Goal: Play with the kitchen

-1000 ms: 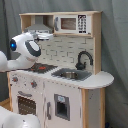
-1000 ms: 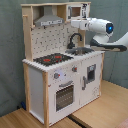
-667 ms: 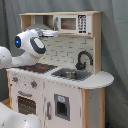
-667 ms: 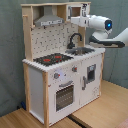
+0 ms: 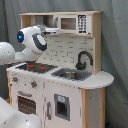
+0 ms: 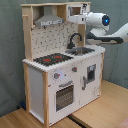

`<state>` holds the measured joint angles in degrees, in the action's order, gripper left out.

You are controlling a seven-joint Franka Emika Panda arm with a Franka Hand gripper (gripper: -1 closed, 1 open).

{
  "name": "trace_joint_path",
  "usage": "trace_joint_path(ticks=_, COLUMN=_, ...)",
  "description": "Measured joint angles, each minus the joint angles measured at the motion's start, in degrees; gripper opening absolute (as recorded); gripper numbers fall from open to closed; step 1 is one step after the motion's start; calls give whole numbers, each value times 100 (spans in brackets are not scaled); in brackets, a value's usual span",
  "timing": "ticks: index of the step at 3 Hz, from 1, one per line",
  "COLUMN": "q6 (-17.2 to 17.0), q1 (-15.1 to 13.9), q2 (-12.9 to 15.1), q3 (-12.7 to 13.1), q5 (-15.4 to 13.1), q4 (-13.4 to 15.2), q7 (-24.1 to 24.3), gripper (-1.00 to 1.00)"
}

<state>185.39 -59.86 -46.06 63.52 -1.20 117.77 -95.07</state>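
Note:
The kitchen (image 5: 60, 95) (image 6: 50, 80) is a tall white and light-wood toy with a brick-patterned back. It has a black faucet (image 5: 84, 57) (image 6: 75, 39) over a sink (image 5: 70, 75) (image 6: 80, 50), a red-ringed hob (image 5: 35, 66) (image 6: 52, 59) and an oven door (image 5: 24, 104) (image 6: 64, 95). My gripper (image 5: 54, 31) (image 6: 72, 19) reaches level under the top shelf, between the grey hood (image 6: 49, 20) and the toy microwave (image 5: 75, 24) (image 6: 75, 9). It hangs high above the hob and sink, and nothing shows in it.
In the first exterior view my white arm comes in from the left, with another white link (image 5: 17, 117) at the bottom left. A grey curtain (image 6: 12, 60) hangs behind. The kitchen stands on a wooden surface (image 6: 105, 110).
The arm has risen a little and pushed its gripper further in toward the kitchen's top shelf. The kitchen itself has not moved.

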Motion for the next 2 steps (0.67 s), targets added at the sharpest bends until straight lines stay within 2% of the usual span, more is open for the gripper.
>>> trace_joint_path(ticks=1, q6=-326, q1=-199, q2=156, q3=205, q5=0, q4=-347, q7=-14, gripper=100)
trace_joint_path(ticks=2, q6=-399, q1=-581, q2=383, q3=460, q5=0, q4=-626, q7=-76, gripper=100)
